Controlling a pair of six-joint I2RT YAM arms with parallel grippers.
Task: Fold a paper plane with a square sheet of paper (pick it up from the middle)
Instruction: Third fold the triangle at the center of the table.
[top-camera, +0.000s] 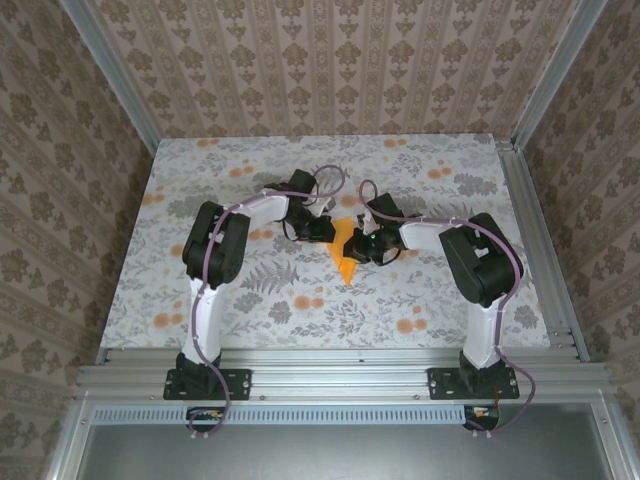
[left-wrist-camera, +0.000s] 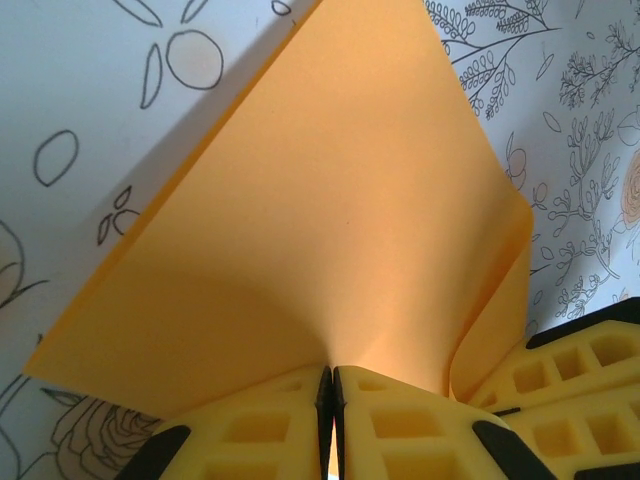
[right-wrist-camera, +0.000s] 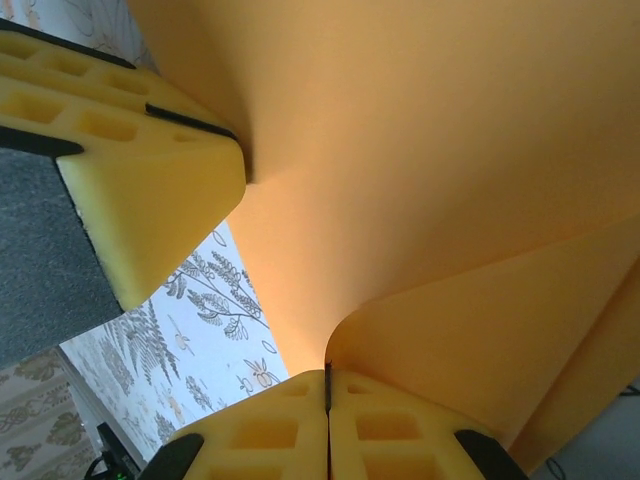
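The left gripper (left-wrist-camera: 330, 378) is clamped on the square sheet of paper (left-wrist-camera: 330, 200). Its yellow pads (left-wrist-camera: 400, 420) are pressed together, and the orange sheet rises from between them and fans out ahead. Just to its right, the right gripper (right-wrist-camera: 327, 382) pinches the same sheet, which curls over beside its tips. Held between the two, the paper bows above the floral table (top-camera: 250, 300).

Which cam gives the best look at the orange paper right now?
Left wrist: the paper spreads out with its edges and a curled corner visible, pinched in the left gripper. Right wrist is too close: curved orange surface, no outline. Top shows it small and partly covered.
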